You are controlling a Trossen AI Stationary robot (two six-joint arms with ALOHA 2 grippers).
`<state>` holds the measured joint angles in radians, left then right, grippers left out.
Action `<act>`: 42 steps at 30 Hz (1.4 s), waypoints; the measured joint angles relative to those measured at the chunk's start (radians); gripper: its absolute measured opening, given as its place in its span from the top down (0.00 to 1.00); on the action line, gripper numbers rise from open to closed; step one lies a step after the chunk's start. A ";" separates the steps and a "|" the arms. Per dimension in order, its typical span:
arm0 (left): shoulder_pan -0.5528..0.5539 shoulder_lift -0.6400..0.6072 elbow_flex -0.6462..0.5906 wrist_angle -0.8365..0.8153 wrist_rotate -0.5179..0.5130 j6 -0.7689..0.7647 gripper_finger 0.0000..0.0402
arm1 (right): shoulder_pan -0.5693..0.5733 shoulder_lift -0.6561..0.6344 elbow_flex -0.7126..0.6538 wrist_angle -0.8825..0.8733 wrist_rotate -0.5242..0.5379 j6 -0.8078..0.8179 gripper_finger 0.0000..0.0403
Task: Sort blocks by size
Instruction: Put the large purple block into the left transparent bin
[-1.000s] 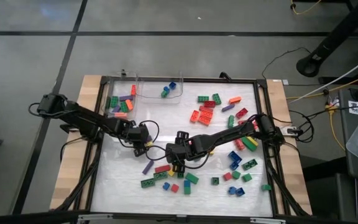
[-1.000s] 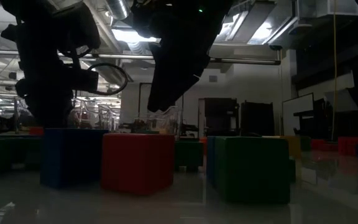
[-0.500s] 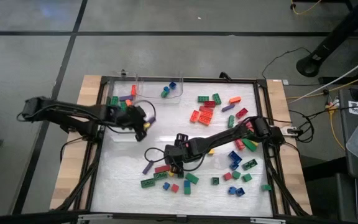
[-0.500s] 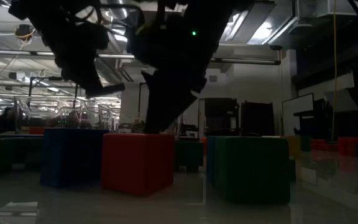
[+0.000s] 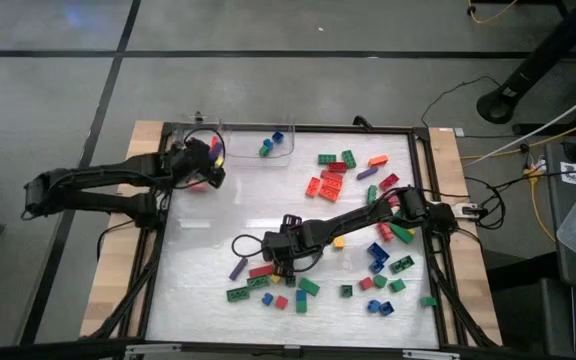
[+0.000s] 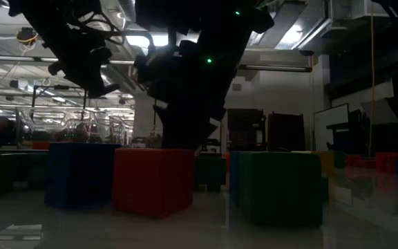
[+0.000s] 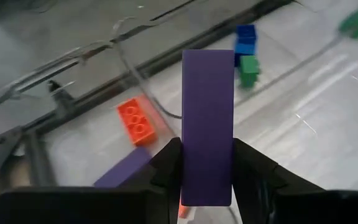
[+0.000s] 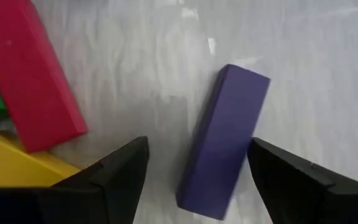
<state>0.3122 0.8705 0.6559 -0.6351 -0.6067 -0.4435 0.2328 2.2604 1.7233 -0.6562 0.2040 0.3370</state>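
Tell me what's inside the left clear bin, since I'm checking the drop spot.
Under the left gripper, shut on a long purple brick, the bin holds an orange brick and another purple brick. The gripper hides the rest.

The long purple plastic brick [image 7: 207, 127] looks smooth and matt. The white tabletop [image 5: 268, 215] is glossy, streaked. Its pale wooden edge [image 5: 144, 135] looks matt.

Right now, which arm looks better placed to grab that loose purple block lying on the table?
The right. Its gripper is open with the loose purple block between its fingers, while the left gripper already holds another purple block.
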 joint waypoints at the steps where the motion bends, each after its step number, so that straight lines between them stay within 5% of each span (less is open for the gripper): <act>1: 0.013 0.002 0.000 -0.004 0.000 -0.003 0.76 | -0.004 0.000 0.000 0.002 -0.013 0.001 0.32; 16: 0.142 0.009 0.000 -0.114 0.000 -0.034 0.53 | -0.019 0.009 0.001 0.006 -0.092 0.003 0.35; 28: 0.093 0.009 0.000 -0.108 0.211 -0.071 0.52 | -0.018 0.011 0.000 0.036 -0.096 -0.002 0.75; 42: -0.026 0.004 0.000 0.037 0.395 -0.080 0.52 | -0.019 0.017 0.014 0.088 -0.082 -0.009 0.70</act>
<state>0.2862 0.8747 0.6559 -0.5984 -0.2121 -0.5238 0.2142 2.2773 1.7375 -0.5686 0.1218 0.3282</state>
